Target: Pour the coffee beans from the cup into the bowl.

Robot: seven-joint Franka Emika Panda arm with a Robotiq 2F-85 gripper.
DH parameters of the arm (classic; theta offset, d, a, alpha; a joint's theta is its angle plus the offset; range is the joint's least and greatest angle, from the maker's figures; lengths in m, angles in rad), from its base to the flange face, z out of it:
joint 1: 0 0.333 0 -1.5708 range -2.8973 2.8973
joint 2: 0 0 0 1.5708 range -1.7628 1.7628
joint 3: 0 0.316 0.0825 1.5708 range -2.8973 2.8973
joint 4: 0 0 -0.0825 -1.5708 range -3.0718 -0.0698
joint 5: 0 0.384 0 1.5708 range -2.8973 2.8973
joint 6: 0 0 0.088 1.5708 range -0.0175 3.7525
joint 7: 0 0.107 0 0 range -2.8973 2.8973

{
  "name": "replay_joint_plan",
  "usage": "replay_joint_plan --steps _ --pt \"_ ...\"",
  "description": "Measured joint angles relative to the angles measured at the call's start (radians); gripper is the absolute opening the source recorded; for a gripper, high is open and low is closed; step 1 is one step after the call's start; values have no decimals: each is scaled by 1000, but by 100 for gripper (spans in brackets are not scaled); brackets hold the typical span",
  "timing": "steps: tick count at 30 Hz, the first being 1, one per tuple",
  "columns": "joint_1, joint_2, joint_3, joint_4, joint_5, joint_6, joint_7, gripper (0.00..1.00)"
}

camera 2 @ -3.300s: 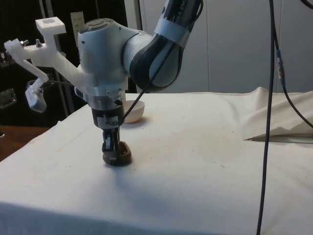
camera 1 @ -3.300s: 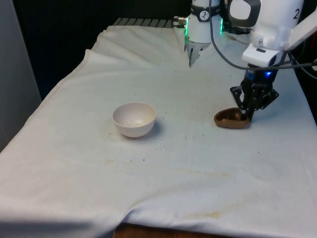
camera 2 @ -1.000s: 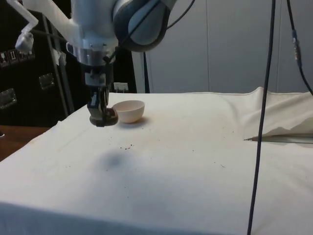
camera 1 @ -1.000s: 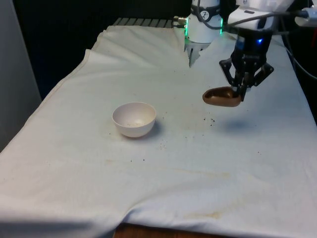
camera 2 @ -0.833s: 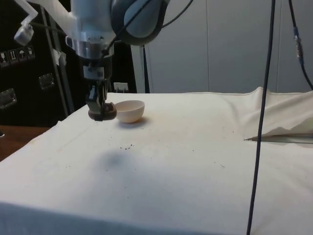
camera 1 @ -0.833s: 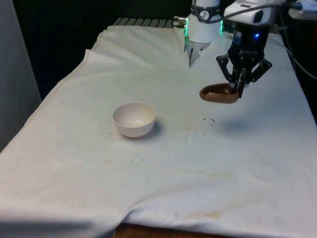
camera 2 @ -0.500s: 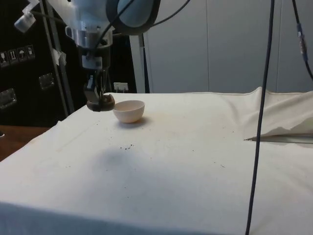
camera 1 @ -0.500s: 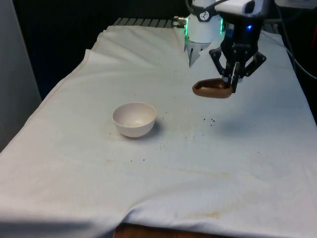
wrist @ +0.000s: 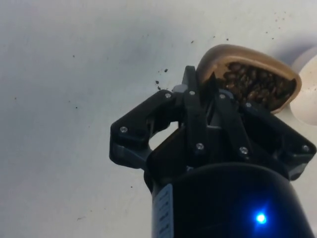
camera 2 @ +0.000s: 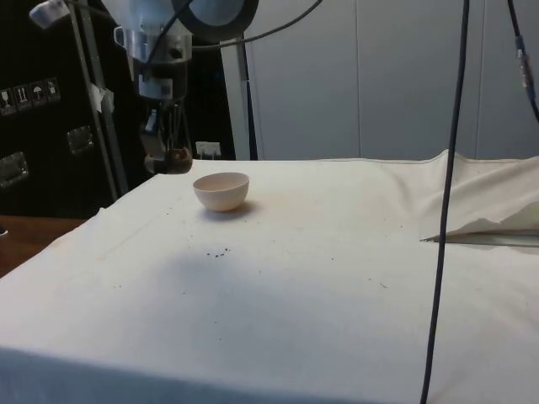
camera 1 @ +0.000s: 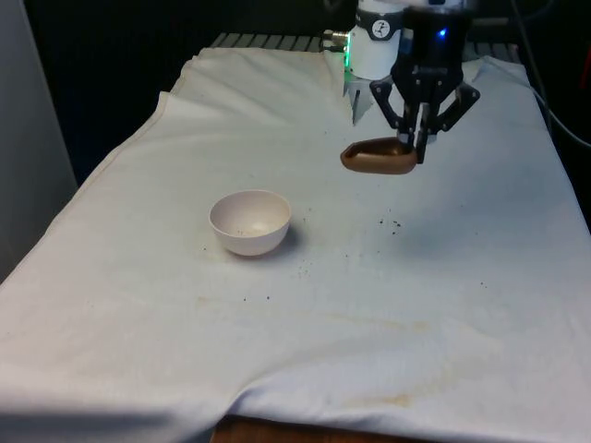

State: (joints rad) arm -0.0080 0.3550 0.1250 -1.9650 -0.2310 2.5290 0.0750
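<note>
CHANGE: claw (camera 1: 417,148) clenched on brown cup (camera 1: 379,157), now lifted off the surface (camera 1: 416,305) and carried to upper centre of the front view | CUP: airborne, beans (wrist: 252,84) inside | MEANING: transport underway; white bowl (camera 1: 250,221) left of centre, well apart, no pour yet

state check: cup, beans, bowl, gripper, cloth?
cup: brown, held off the table, roughly level, not yet over the bowl.
coffee beans: fill the cup; none poured so far.
bowl: white, upright on the cloth, looks empty apart from a few specks.
gripper: shut on the cup's rim.
cloth: white, stained, with a few loose dark bits scattered on it.
</note>
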Motion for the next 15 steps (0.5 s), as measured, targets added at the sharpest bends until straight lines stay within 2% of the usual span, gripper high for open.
replay_joint_plan --steps 7,15 --pt "-5 -5 -20 12 66 0 -60 0" --pt "-9 -7 -33 17 118 0 -101 0"
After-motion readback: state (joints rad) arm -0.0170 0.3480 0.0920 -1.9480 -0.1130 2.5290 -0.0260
